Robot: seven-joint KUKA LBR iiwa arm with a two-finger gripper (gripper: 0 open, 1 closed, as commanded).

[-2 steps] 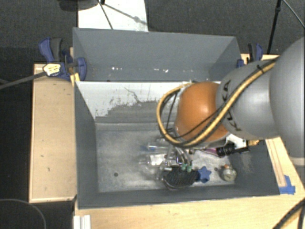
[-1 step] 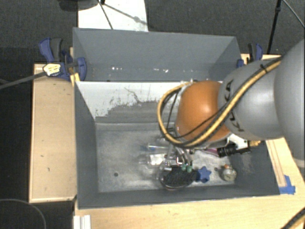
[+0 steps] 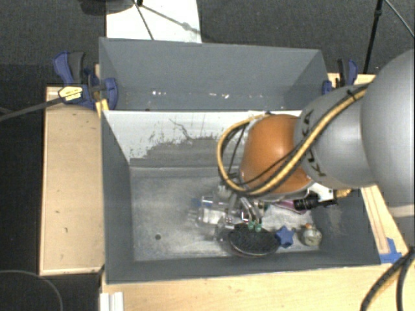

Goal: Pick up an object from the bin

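Claw (image 3: 242, 218) low over a small heap, lower middle of the grey metal bin (image 3: 162, 238).
Just below the claw in the frame, nearest the front wall, lies a black round flat disc (image 3: 251, 242). A small blue lump (image 3: 284, 237) sits to its right and a clear shiny piece (image 3: 207, 215) up to its left. I cannot tell whether the claw is open or closed. Above it bulges the smooth orange wrist cover (image 3: 272, 151).

A bulky grey arm (image 3: 366, 141) wears a glossy orange cover (image 3: 272, 151) (dome-shaped), looped by yellow-and-black cables (image 3: 221, 155), ending in a silvery gripper (image 3: 241, 214).
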